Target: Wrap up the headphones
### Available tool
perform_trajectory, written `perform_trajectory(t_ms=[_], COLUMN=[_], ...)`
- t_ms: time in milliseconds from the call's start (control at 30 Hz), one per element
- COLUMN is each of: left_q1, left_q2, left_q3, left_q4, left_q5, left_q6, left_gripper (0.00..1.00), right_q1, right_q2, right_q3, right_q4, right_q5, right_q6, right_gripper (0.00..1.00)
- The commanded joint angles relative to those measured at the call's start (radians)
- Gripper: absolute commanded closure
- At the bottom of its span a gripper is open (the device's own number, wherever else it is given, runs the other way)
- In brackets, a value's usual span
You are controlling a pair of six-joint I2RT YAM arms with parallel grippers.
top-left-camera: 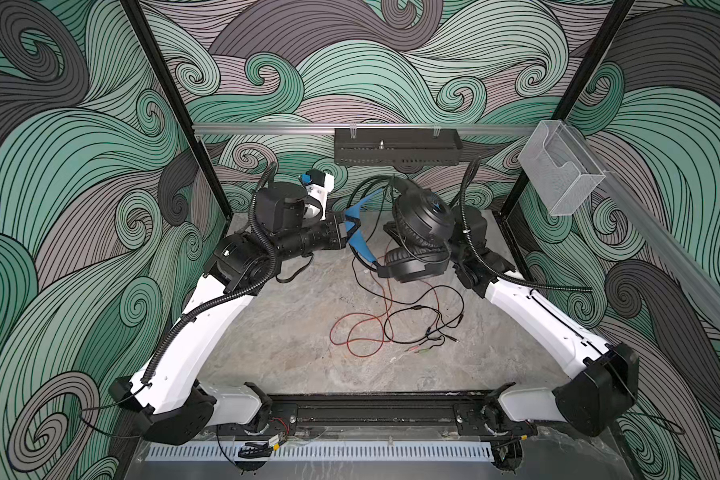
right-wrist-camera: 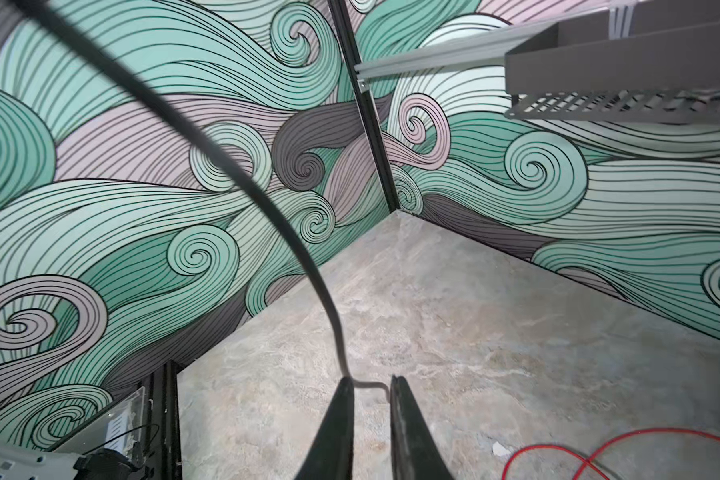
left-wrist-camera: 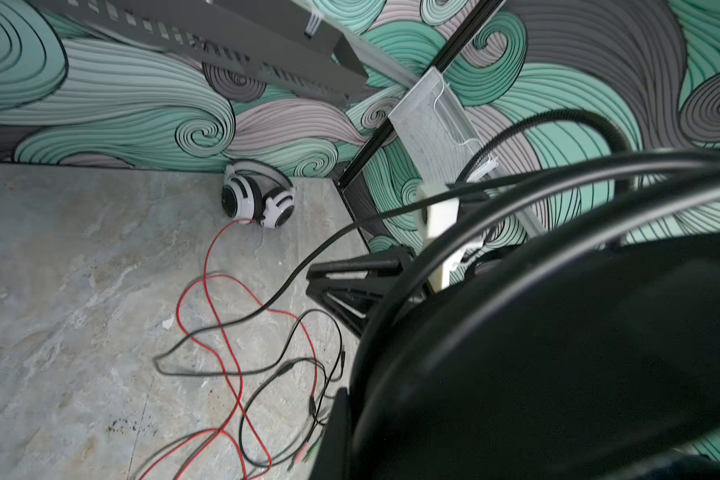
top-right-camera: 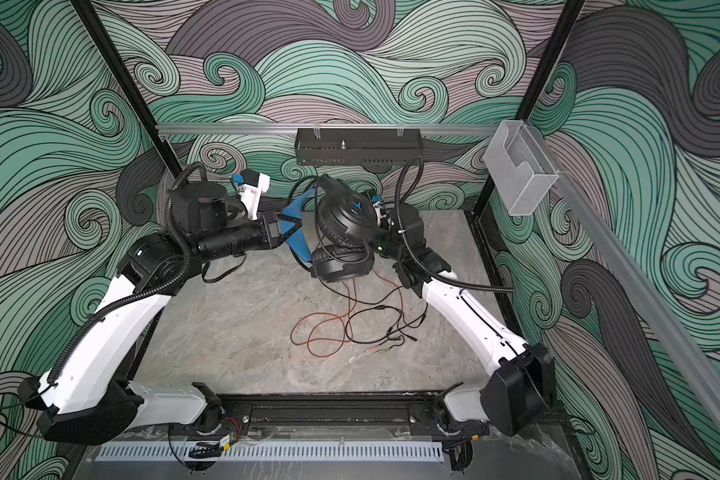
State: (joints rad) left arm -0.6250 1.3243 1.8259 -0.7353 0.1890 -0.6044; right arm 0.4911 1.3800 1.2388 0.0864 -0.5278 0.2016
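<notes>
The black headset hangs in the air over the back middle of the desk, with the left pincer clamped on its blue band. The right pincer sits behind the cups, its jaws a little apart, and the black cord crosses the gap without being pinched.

The headset looks light, with hard cups and a springy band that should take a firm grip. The cord seems thin, limp and likely to slip, so it is best held close to the cup.

The band's arch points toward the left arm and the cups toward the right. The long axis runs cup to cup, tilted, roughly near to far.

The white headset lies in the far right corner, its red cord tangled with the black slack.
</notes>
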Motion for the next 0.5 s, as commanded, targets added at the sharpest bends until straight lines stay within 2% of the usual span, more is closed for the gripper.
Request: perform_trajectory(t_ms=[0, 167, 267, 400, 467], left_q1=[-0.008, -0.007, -0.008, -0.008, -0.008], left_q2=[-0.004, 0.024, 0.05, 0.091, 0.121], left_q3=[0.056, 0.119, 0.181, 0.289, 0.326], left_q4=[0.145, 0.135, 0.08, -0.048, -0.097], left_q5=[-0.069, -0.13, -0.151, -0.176, -0.188], left_q6=[-0.062, -0.041, -0.013, 0.032, 0.054], left_gripper=[1.0, 1.0, 1.0, 1.0, 1.0], right_q1=[0.01, 0.016, 0.016, 0.016, 0.018], right_q2=[-0.004, -0.002, -0.005, 0.019, 0.043], right_q3=[-0.003, -0.056, -0.09, -0.097, -0.083], right_q4=[0.088, 0.188, 0.245, 0.31, 0.314], right_q5=[-0.048, -0.085, -0.093, -0.163, -0.193], right_q6=[0.055, 0.132, 0.162, 0.184, 0.188], right_gripper=[0.8, 0.78, 0.64, 0.43, 0.38])
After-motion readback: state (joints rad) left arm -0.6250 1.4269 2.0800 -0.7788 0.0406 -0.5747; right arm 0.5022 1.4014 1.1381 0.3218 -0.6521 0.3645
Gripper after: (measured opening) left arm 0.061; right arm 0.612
